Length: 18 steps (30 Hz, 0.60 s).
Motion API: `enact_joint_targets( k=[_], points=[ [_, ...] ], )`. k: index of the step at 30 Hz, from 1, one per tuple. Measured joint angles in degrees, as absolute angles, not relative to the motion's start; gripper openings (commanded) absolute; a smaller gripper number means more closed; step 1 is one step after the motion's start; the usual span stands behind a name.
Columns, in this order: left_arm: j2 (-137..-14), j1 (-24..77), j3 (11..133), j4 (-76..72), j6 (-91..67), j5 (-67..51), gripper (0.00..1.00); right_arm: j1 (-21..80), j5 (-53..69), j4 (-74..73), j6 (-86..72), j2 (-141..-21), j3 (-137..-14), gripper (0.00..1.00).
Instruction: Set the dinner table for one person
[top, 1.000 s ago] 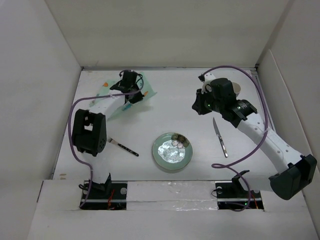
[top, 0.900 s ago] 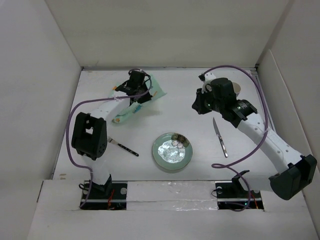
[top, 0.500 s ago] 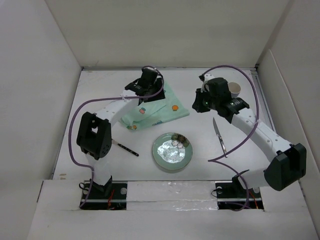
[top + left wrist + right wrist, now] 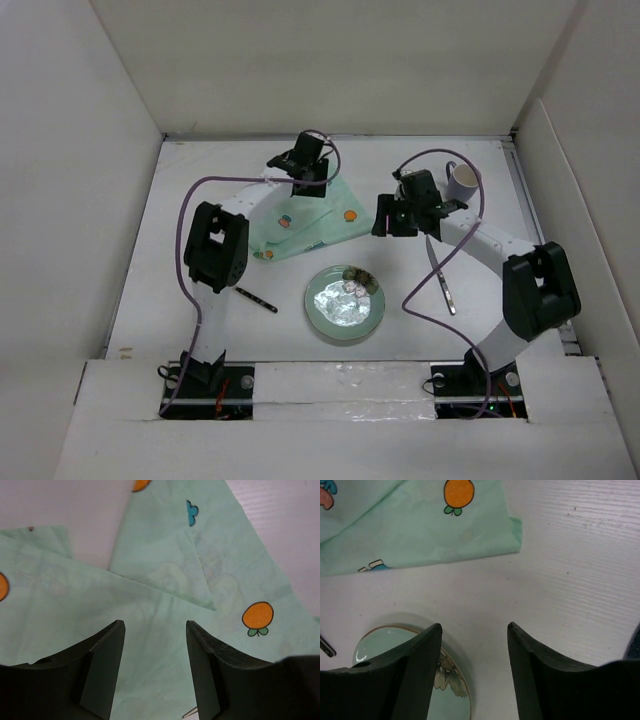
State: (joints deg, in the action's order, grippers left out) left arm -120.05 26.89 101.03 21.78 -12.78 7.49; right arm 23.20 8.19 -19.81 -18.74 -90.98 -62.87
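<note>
White dinner table (image 4: pixel 180 200), white walls (image 4: pixel 330 60) around; one each: placemat (image 4: pixel 315 225), plate (image 4: pixel 345 303), mug (image 4: pixel 462 180), knife (image 4: pixel 440 275), fork (image 4: pixel 255 297); left gripper (image 4: pixel 155 630), right gripper (image 4: pixel 475 630): jaws apart, empty.

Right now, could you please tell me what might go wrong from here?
The placemat lies folded over itself, so the plate set on it may sit tilted. The purple cable loops past the knife and could drag it. The mug stands close beside the right arm and could be knocked.
</note>
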Motion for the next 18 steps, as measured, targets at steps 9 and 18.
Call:
enact_joint_targets(
  k=[9,18],
  points=[
    [-123.7,28.0,101.0,22.3,-9.6,4.4,0.54,19.9,10.5,-17.1,-21.3,-104.2,-66.2,0.67],
    [-127.6,27.6,101.1,22.3,-9.0,2.8,0.56,19.2,14.8,-11.6,-24.5,-110.8,-71.2,0.63]
  ],
)
